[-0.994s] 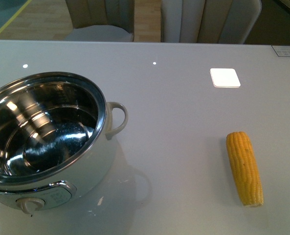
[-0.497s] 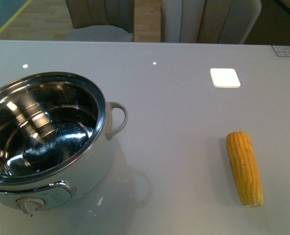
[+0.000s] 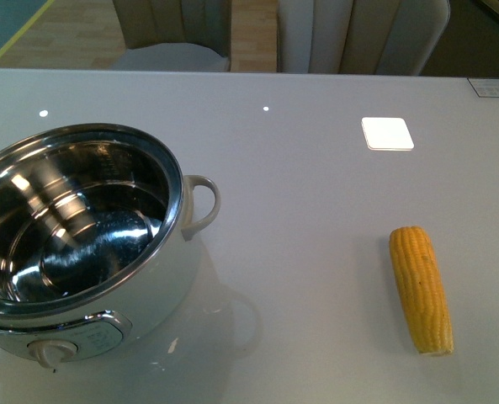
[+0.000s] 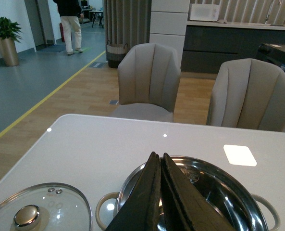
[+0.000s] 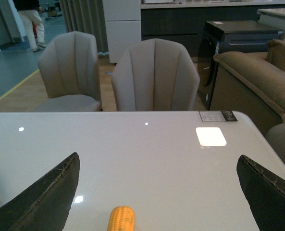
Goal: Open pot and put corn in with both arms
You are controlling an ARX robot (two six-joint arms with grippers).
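Note:
The white pot [image 3: 161,290] stands open at the table's front left, its steel inside empty. It also shows in the left wrist view [image 4: 229,185], below my left gripper [image 4: 157,155], which is shut and empty above it. The glass lid [image 4: 41,209] with a cream knob lies on the table beside the pot. The yellow corn [image 3: 420,287] lies on the table at the front right. In the right wrist view its tip [image 5: 121,218] shows below my right gripper [image 5: 159,166], whose jaws are wide open. Neither arm shows in the front view.
A flat white square [image 3: 387,133] lies on the table behind the corn. Grey chairs [image 4: 149,79] stand beyond the table's far edge. A brown sofa [image 5: 257,84] is off the right end. A label [image 3: 491,86] sits at the far right corner.

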